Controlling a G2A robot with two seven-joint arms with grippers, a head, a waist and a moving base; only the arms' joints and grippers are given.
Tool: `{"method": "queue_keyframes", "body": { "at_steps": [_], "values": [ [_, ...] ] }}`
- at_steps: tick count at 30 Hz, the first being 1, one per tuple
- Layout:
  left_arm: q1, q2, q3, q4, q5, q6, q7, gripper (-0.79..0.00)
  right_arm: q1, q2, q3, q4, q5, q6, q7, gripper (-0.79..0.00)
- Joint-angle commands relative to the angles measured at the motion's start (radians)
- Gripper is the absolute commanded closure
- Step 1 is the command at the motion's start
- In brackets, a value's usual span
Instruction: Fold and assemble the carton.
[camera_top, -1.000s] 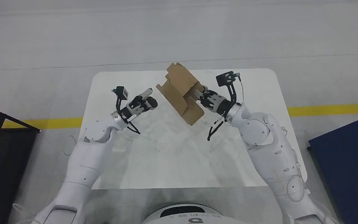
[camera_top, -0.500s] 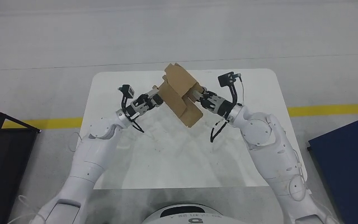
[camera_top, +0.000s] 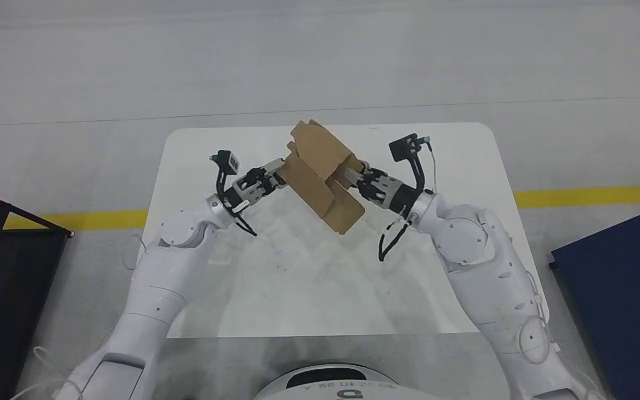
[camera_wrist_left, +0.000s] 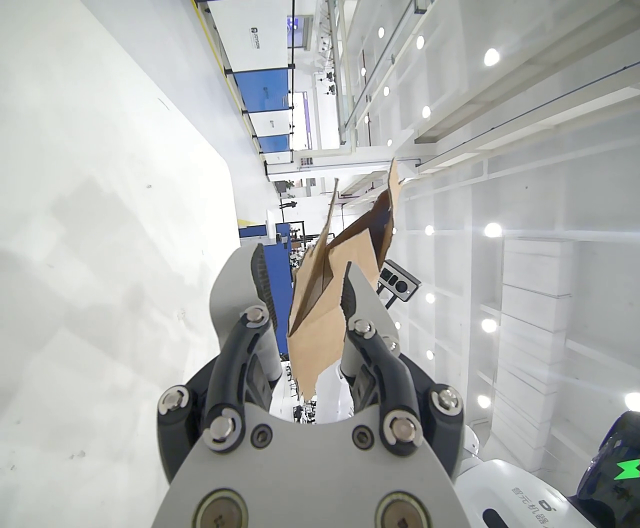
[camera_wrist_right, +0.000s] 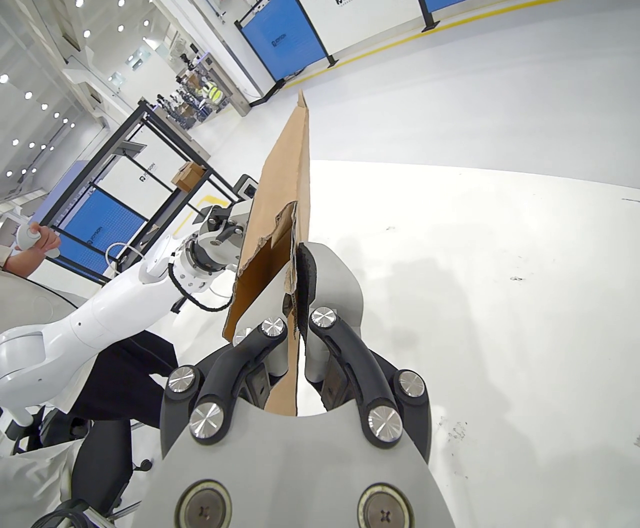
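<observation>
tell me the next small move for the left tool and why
Probably close the left tool on the carton. A panel edge of the carton sits between its open fingers, with a gap on one side, while the right tool is shut on the opposite flap. A second firm grip would likely let both arms start folding.

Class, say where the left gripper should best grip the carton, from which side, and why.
Probably the thin flap at the end of the carton facing the left gripper, coming edge-on from that side: the flap stands between its open fingers, and the right gripper pinches the opposite edge.
</observation>
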Motion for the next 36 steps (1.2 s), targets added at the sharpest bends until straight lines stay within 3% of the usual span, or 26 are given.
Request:
{"method": "queue_keyframes", "body": {
  "at_steps": [1, 4, 5, 10, 11, 12, 13, 14, 15, 23, 27, 30, 36],
  "values": [
    [-0.001, 0.000, 0.001, -0.001, 0.001, 0.000, 0.000, -0.299, 0.000, 0.001, -0.002, -0.002, 0.001, -0.002, 0.002, 0.000],
    [-0.002, -0.001, 0.002, -0.001, 0.005, -0.004, -0.001, -0.046, -0.002, 0.002, -0.002, -0.006, 0.007, -0.001, 0.000, 0.000],
    [-0.002, -0.001, 0.003, -0.001, 0.005, -0.005, -0.003, 0.000, -0.003, 0.003, -0.001, -0.007, 0.007, 0.001, -0.003, 0.000],
    [0.002, -0.001, 0.001, -0.010, 0.001, -0.011, -0.005, 0.000, -0.012, 0.006, 0.003, -0.015, 0.004, 0.005, -0.013, 0.000],
    [0.002, -0.002, 0.000, -0.015, -0.005, -0.012, 0.000, 0.000, -0.014, 0.007, 0.002, -0.017, 0.004, 0.004, -0.016, -0.065],
    [0.002, -0.003, -0.001, -0.019, -0.010, -0.012, 0.012, 0.000, -0.016, 0.007, 0.003, -0.019, 0.002, 0.003, -0.019, -0.274],
    [0.001, -0.004, 0.000, -0.024, -0.010, -0.010, 0.023, 0.000, -0.018, 0.008, 0.002, -0.021, 0.001, -0.001, -0.024, -0.400],
    [-0.002, -0.005, 0.002, -0.030, -0.013, -0.009, 0.035, 0.000, -0.021, 0.008, 0.002, -0.025, 0.001, -0.005, -0.033, -0.665],
    [-0.004, -0.007, 0.006, -0.035, -0.014, -0.009, 0.044, 0.000, -0.024, 0.008, 0.004, -0.027, 0.000, -0.008, -0.044, -0.785],
    [-0.023, -0.024, 0.036, -0.050, -0.031, -0.054, 0.095, 0.000, -0.082, 0.012, 0.072, -0.071, 0.012, -0.006, -0.213, -0.785],
    [-0.044, -0.030, 0.050, -0.047, -0.026, -0.077, 0.095, 0.000, -0.126, 0.011, 0.110, -0.090, 0.145, -0.057, -0.300, -0.785],
    [-0.060, -0.035, 0.054, -0.041, -0.036, -0.085, 0.097, 0.000, -0.145, 0.012, 0.118, -0.082, 0.306, -0.140, -0.274, -0.693],
    [-0.077, -0.040, 0.059, -0.030, -0.039, -0.092, 0.100, 0.000, -0.143, 0.015, 0.117, -0.049, 0.450, -0.201, -0.202, -0.699]
  ]
}}
